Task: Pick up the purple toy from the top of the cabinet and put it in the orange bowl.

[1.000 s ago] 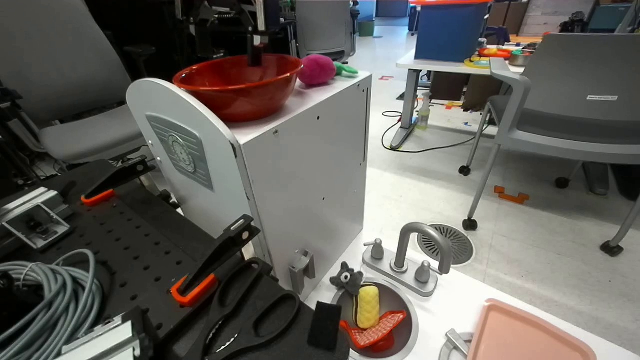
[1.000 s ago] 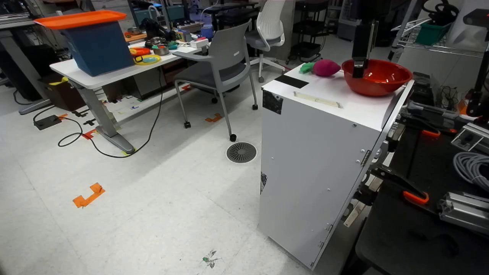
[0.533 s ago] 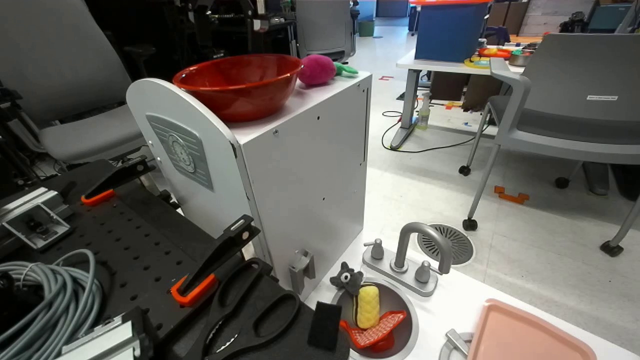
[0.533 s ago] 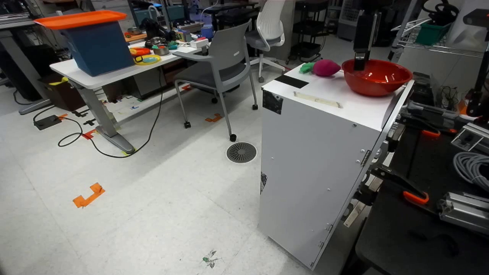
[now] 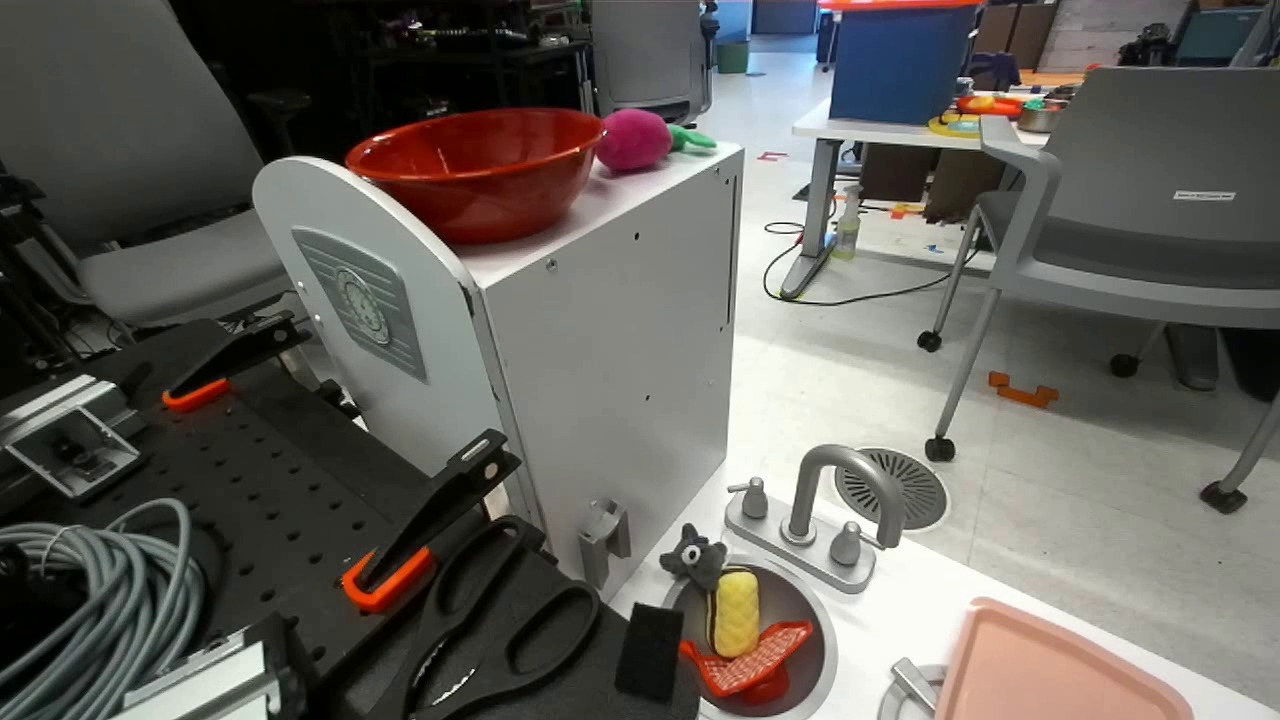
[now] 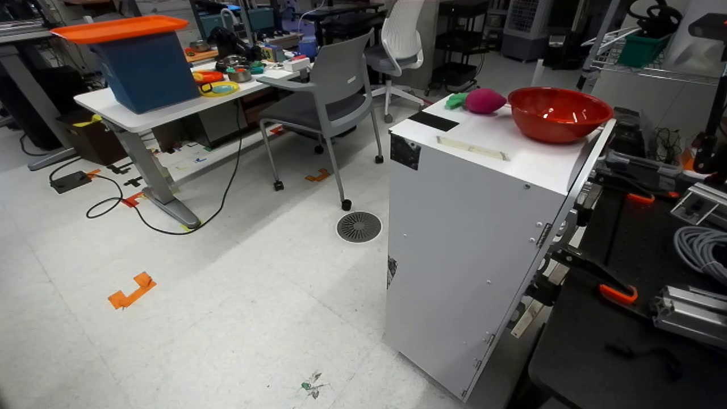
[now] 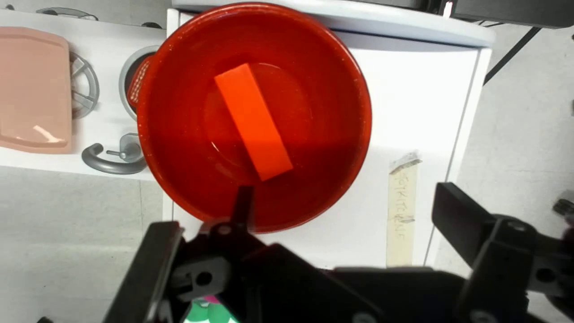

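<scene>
While the purple toy point(image 6: 484, 101) lies on top of the white cabinet point(image 5: 620, 330), it looks fat, round and fuzzy, with a bright pinky-purple body. Green leaves point(image 6: 456, 101) stick out of one end, like on a vegetable.

Just beside it, on the same top, sits the orange bowl point(image 5: 500, 205), which is big, shiny and really more red. It stands the right way up, and the wrist view shows a bright orange strip point(image 7: 254, 122) slanting across the bottom of it; I can't tell what that is. Down low, a little round sink point(image 5: 820, 655) has a puffy yellow toy point(image 5: 736, 612) and a red thing point(image 5: 755, 662) with white marks in it, and a gray toy point(image 5: 695, 556) rests at its edge.

The purple toy is on its side, and its long way runs out from the bowl: the fat body is at the bowl's end, and the leaves point away.

In the wrist view, the claw point(image 7: 305, 213) has its two fingers wide apart, with the bowl and the cabinet top below. Bits of pink and green peek out past its black parts.
</scene>
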`<action>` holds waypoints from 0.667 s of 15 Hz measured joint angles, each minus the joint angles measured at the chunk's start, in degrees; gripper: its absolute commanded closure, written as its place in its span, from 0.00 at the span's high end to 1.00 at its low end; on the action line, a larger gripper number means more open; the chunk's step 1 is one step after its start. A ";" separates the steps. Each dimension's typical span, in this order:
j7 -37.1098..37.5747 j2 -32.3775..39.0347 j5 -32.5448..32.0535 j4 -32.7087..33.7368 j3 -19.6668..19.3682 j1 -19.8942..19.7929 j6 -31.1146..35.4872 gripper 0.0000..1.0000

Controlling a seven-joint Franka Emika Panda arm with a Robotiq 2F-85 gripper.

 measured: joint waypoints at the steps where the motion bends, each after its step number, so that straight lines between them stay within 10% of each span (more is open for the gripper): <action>1: 1.14 -1.37 -0.78 -0.39 0.25 0.29 -0.33 1.00; 10: 9.71 -10.35 -3.87 -2.89 3.71 2.12 -4.17 1.00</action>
